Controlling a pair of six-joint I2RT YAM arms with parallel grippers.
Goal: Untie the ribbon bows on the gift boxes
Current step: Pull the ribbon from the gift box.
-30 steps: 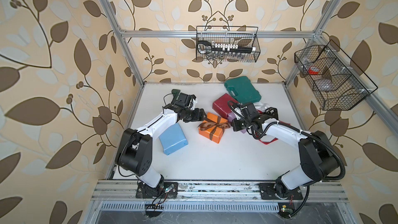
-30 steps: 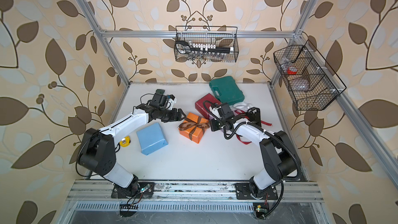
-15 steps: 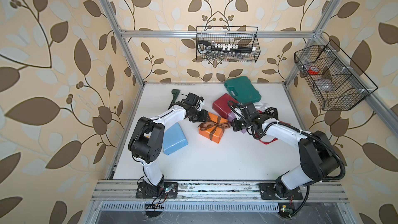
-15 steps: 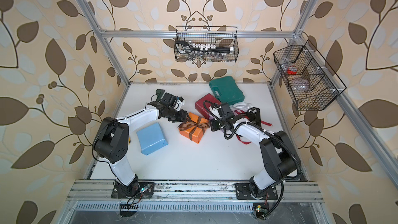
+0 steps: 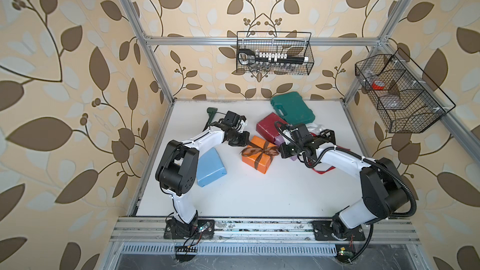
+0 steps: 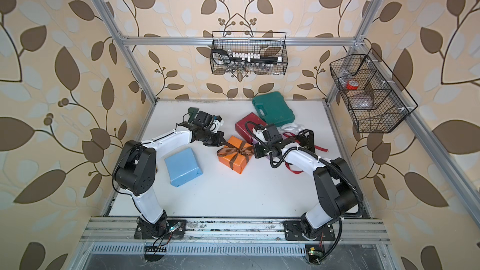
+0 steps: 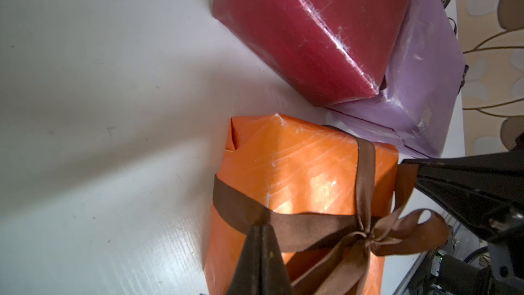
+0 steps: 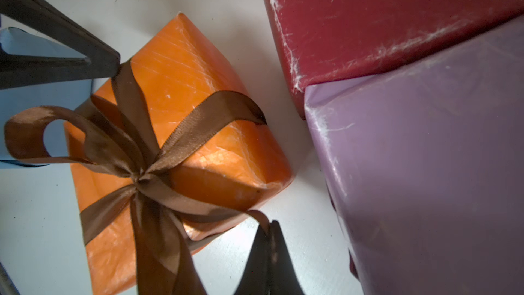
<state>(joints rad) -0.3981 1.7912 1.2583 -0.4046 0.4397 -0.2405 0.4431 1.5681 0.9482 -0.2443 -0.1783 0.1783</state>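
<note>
An orange gift box sits mid-table with a brown ribbon bow still knotted on top. My left gripper is shut on one brown ribbon tail at the box's left edge. My right gripper is shut on the other tail at the box's right side. A dark red box and a lilac box lie behind, bare of ribbon. A light blue box lies left, also bare.
A green plastic case stands at the back. Loose white, black lettered and red ribbons lie under the right arm. A dark green object lies back left. Wire baskets hang on the walls.
My left gripper moved right to the orange box and shut on a brown ribbon tail, the arm folding in. The right arm kept still, holding its tail.
</note>
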